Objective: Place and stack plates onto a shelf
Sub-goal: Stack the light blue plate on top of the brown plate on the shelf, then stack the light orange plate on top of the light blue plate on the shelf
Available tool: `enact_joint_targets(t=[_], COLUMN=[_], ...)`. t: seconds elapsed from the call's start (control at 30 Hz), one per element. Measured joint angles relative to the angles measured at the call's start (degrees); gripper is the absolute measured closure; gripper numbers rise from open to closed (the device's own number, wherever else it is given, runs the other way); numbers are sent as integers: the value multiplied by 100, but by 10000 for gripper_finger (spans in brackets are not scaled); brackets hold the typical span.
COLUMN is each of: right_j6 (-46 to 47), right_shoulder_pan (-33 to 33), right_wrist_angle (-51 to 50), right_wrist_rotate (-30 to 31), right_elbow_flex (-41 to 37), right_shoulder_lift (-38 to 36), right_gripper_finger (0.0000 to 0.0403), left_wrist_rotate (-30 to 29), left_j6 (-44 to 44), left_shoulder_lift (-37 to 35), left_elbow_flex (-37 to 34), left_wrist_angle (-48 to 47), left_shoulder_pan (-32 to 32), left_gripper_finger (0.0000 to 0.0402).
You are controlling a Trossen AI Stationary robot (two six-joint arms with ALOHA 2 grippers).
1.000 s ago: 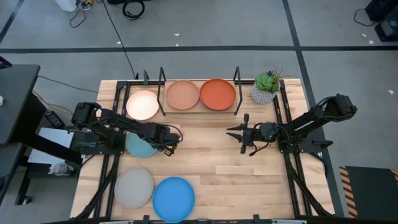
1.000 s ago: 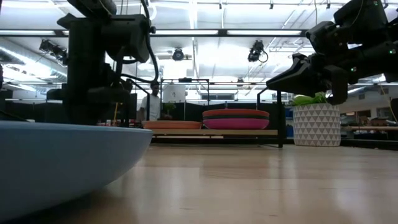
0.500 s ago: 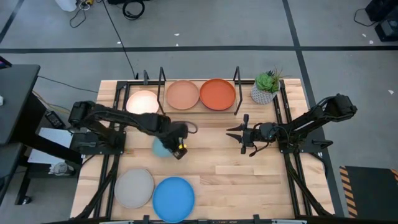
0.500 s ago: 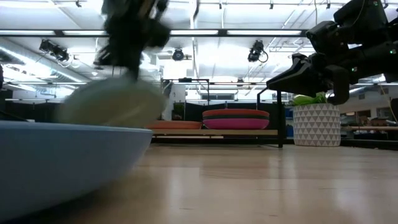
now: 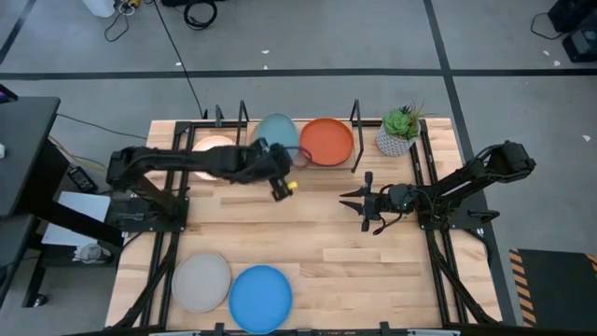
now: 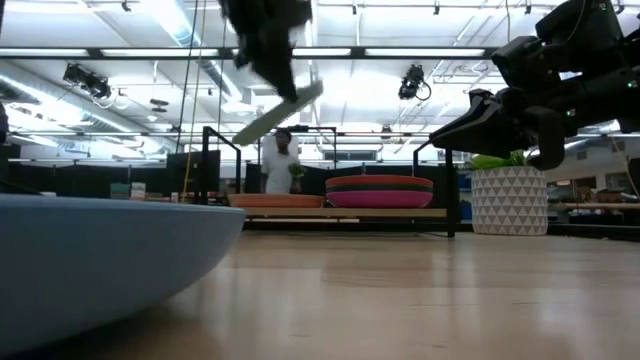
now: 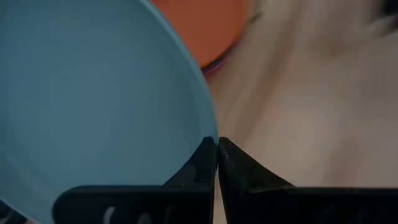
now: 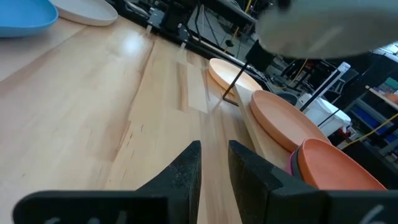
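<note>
My left gripper (image 5: 271, 152) is shut on a pale blue plate (image 5: 277, 131), which it holds in the air over the peach plate (image 6: 272, 200) on the wood shelf (image 6: 345, 212). The low view shows the blue plate (image 6: 281, 111) tilted, high above the shelf. The cream plate (image 5: 214, 155) lies on the table to the left of the shelf, and on the shelf the orange plate (image 5: 326, 140) lies on a dark grey-green one, with a magenta one (image 6: 380, 198) beneath. A grey-beige plate (image 5: 201, 282) and a bright blue plate (image 5: 260, 297) rest on the table near its near edge. My right gripper (image 5: 357, 202) hovers open over the table's right half. My left gripper pinches the pale blue plate by its rim (image 7: 207, 132), one finger on the plate's inner face and one on its outer side. The fingers come at it from the table's near side. The plate is lifted clear and tilted, touching nothing else.
A potted plant (image 5: 398, 131) stands at the shelf's right end. Black upright rods (image 6: 206, 165) frame the shelf. In the room beyond the table stands a person (image 6: 279, 165). Bare wood lies between the shelf and the two near plates.
My left gripper has lifted the pale blue plate off the table's left side. It has swung the plate up, to the right and toward the far edge, until it hangs tilted above the peach plate on the shelf.
</note>
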Motion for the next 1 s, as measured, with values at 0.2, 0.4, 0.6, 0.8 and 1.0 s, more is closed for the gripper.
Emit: enact_joint_targets(t=[0.2, 0.4, 0.6, 0.8, 1.0], right_j6=[7, 7, 20, 58, 61], right_shoulder_pan=[1, -1, 1, 1, 0], right_wrist_angle=[-10, -45, -50, -52, -57], right_wrist_rotate=[-108, -168, -168, -229, -255], right_elbow_flex=[0, 0, 0, 0, 0], right_shoulder_lift=[0, 0, 0, 0, 0], right_gripper_finger=[317, 317, 317, 317, 317], left_wrist_rotate=[606, 887, 1047, 1034, 1010], left_j6=[442, 895, 1110, 1105, 1002], left_shoulder_lift=[413, 949, 1257, 1247, 1180], left_elbow_flex=[-191, -193, -198, -196, -181], left_wrist_angle=[80, 124, 160, 311, 273], left_shoulder_pan=[890, 1352, 1462, 1456, 1456], left_gripper_finger=[393, 393, 389, 334, 277])
